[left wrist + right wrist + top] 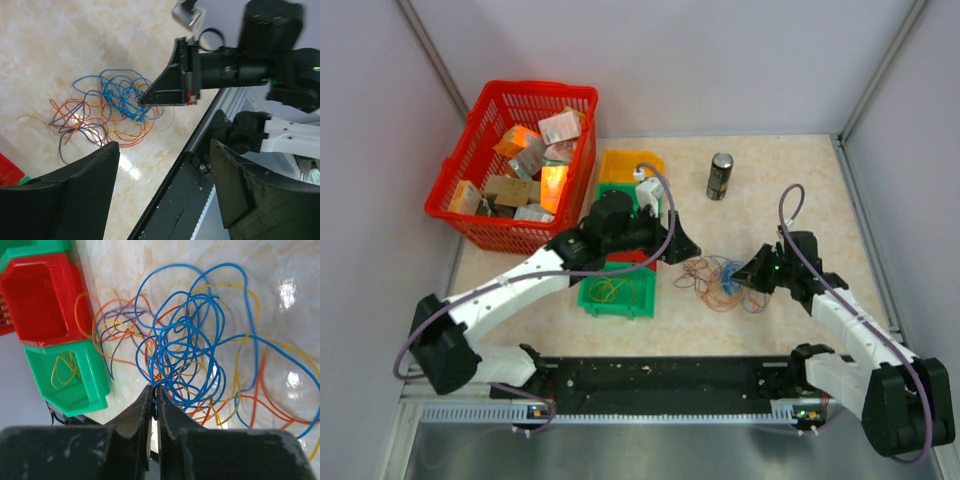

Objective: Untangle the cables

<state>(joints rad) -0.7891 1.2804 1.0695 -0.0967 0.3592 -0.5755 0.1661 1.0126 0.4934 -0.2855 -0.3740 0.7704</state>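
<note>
The cables (718, 282) lie tangled on the beige table between the two arms: blue, orange, yellow and purple-grey loops. In the right wrist view the blue loops (192, 350) sit on top. My right gripper (154, 389) is shut on a blue cable at the right part of the tangle; it also shows in the top view (748, 277) and in the left wrist view (142, 99). My left gripper (165, 185) is open and empty, held above the table left of the tangle; in the top view it is by the bins (672, 245).
Small bins stand left of the tangle: a green one (616, 295) holding a yellow cable, a red one (37, 300) and a yellow one (628, 165). A red basket (520, 165) of boxes is at the back left. A dark can (720, 176) stands behind the tangle.
</note>
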